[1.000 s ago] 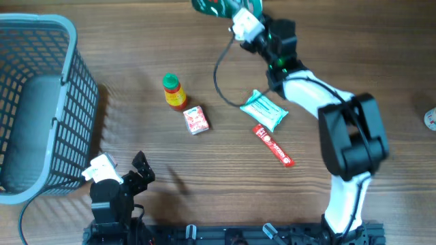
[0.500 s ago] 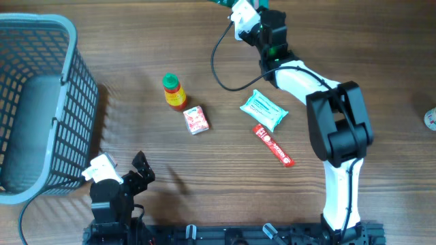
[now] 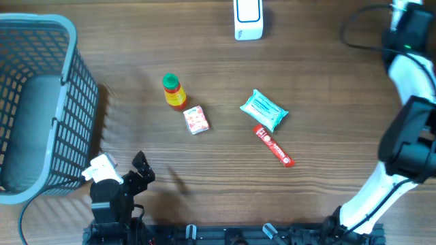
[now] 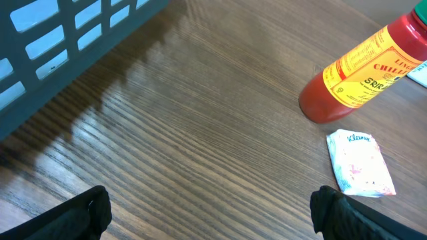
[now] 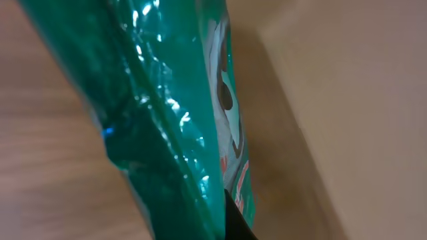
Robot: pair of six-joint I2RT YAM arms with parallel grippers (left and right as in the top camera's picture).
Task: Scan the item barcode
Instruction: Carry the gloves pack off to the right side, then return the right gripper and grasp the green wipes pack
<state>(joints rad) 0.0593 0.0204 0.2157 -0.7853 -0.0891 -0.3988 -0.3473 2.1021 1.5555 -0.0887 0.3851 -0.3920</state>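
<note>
A shiny green packet fills the right wrist view, and my right gripper is shut on its lower edge; only one dark finger shows beside it. In the overhead view the right arm reaches to the top right corner, its gripper and the packet beyond the frame edge. The white scanner stands at the top centre of the table. My left gripper rests open at the lower left, its fingertips wide apart over bare wood with nothing between them.
A blue-grey basket stands at the left. On the table lie a chilli sauce bottle, a small pink-white packet, a teal wipes pack and a red stick sachet.
The right arm has swung from over the scanner at top centre to the far top right, carrying the green packet. The scanner is now uncovered. The left arm has not moved.
</note>
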